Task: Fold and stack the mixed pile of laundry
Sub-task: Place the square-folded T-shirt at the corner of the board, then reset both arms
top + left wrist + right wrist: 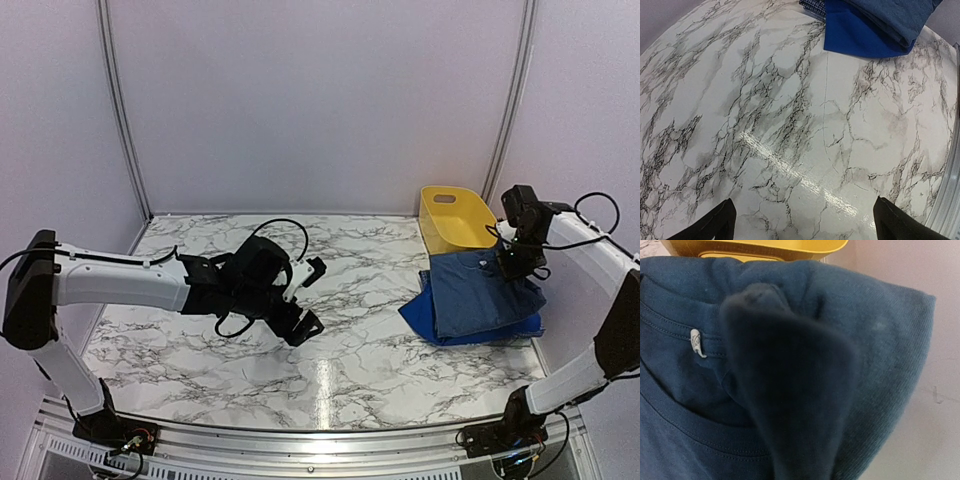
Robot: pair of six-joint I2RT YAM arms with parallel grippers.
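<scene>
Site: white marble-patterned tabletop (200,350), two arms at the near edge, plain pale walls behind.

Mixed laundry pile (470,300): on the right side of the table, on the near side of the yellow plastic tub (455,215) and just beside it.

Top layer: dark denim-blue cloth garment (480,290), lying fairly flat. The right wrist view shows its ribbed collar and a small white neck label (697,342).

Under layer: bright royal-blue cloth garment (420,315), jutting out from under the denim-blue one on the left and along the near edge.

Third piece: blue-and-white fine-checked shirt (812,5) — only a sliver shows, at the top edge of the left wrist view, touching the royal-blue cloth.

Left gripper (311,297): jaws spread wide with nothing between them, over bare marble mid-table and well apart from the pile. In its own camera the two black fingertips (715,225) sit at the lower corners with only tabletop between them.

Right gripper (520,265): at the far right corner of the denim-blue garment, near the tub. Jaws closed — in its own camera they are hidden behind a dark blurred fold of the cloth beside the collar. Cannot tell whether any fabric is pinched.
</scene>
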